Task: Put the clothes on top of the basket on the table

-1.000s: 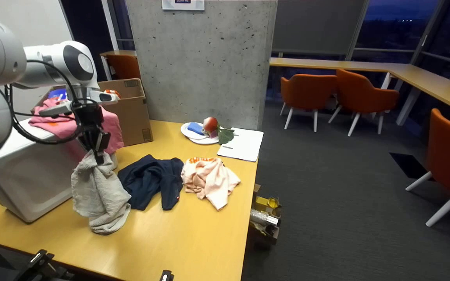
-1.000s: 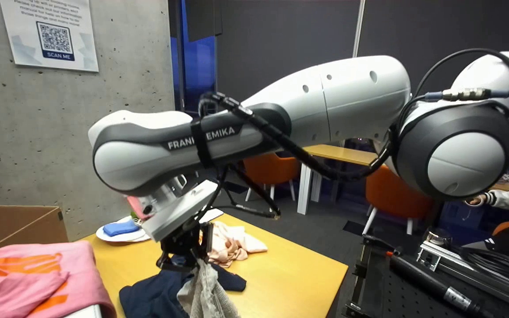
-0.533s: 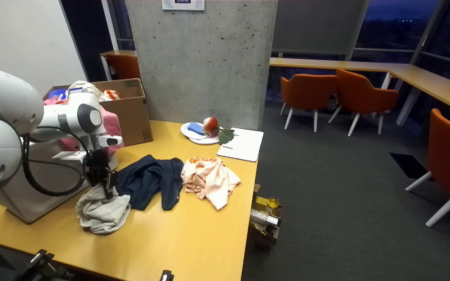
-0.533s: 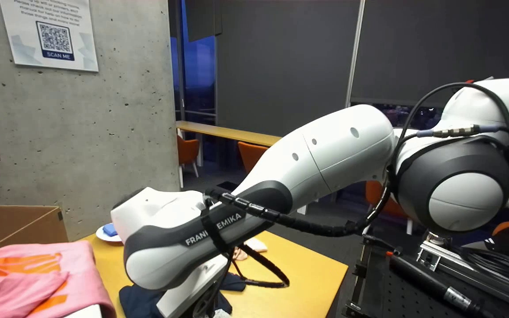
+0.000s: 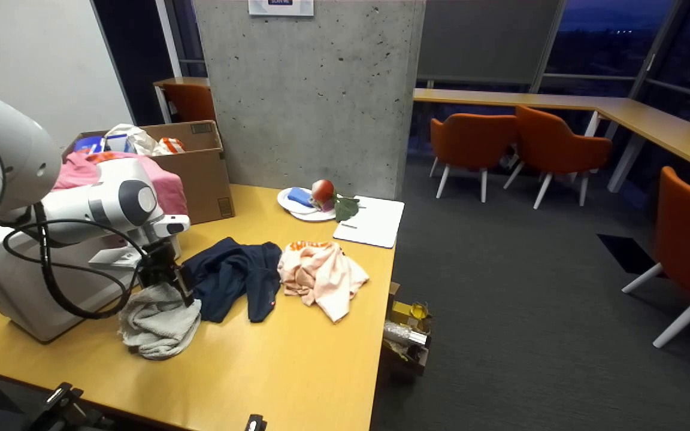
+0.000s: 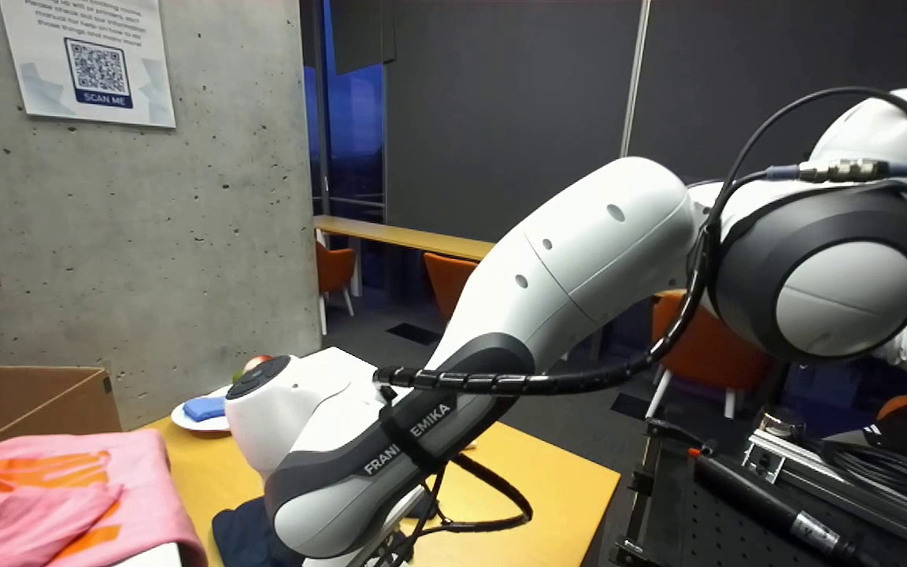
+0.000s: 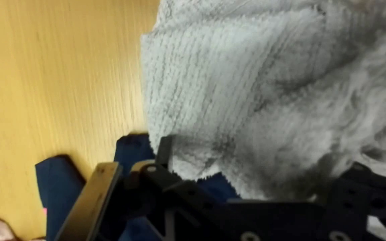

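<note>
The light grey cloth (image 5: 159, 329) lies heaped on the table (image 5: 285, 365), against the dark navy garment (image 5: 231, 278). My gripper (image 7: 282, 151) stands open low over the grey cloth, its jaws wide apart; one of the fingers (image 7: 165, 150) shows in front of it. In an exterior view, a cream garment with orange print (image 5: 321, 275) sits right of the navy one. A pink garment with orange marks (image 6: 68, 492) drapes over the whitish basket (image 5: 57, 287). The arm covers part of the basket and of the pink garment in an exterior view.
Behind the basket stands a brown cardboard box (image 5: 201, 179) with items inside. White plates (image 5: 290, 202) hold a blue cloth and a red-and-white object, beside a white sheet (image 5: 375, 221) near the table edge. A concrete pillar (image 5: 309, 102) rises behind.
My gripper came down with the grey cloth, which had hung from it, and opened. The cloth has slumped into a heap on the table. The other garments stayed put.
</note>
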Robot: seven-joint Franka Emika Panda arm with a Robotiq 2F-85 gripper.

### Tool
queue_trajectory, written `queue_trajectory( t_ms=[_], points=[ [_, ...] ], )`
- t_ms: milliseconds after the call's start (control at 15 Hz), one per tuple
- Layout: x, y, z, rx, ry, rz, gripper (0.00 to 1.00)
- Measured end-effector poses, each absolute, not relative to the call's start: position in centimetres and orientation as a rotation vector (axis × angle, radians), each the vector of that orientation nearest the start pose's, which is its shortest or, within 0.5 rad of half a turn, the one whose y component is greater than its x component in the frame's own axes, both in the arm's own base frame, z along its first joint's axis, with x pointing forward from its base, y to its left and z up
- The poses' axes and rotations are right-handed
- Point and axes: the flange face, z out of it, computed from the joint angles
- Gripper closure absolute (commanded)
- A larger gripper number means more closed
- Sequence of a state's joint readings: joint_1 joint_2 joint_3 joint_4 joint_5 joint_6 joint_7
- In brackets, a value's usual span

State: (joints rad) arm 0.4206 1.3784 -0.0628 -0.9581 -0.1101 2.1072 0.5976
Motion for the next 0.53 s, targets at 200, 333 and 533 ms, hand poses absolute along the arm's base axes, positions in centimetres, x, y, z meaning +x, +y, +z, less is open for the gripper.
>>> queue_trajectory(
  t_ms=[200, 333, 533],
  points=[
    [68.4, 25.1, 1.7, -3.383, 0.224, 0.040, 0.00],
    [69.3, 24.1, 4.5, -3.370, 0.231, -0.099, 0.00],
    [70.4, 22.4, 9.5, -3.331, 0.226, -0.316, 0.00]
  ],
)
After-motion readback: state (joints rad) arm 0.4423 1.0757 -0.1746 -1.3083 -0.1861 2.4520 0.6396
